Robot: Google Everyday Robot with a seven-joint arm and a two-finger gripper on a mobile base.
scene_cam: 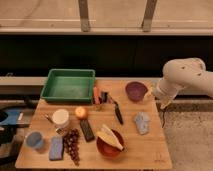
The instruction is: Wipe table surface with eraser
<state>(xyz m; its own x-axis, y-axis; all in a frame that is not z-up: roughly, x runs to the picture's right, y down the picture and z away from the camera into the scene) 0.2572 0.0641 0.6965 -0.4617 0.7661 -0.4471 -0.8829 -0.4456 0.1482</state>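
Pointing near-far, eraser [87, 130]; end effector [152, 93] right.

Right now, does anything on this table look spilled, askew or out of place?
Nothing is spilled or broken. The only oddity: a yellow wedge sticks out over the rim of the orange bowl. The eraser lies flat on the table surface; the gripper hangs apart from it, off the edge by the purple bowl.

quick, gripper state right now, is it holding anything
Gripper: by the right edge of the light-brown wooden tabletop, near the purple bowl; part open, holding nothing.
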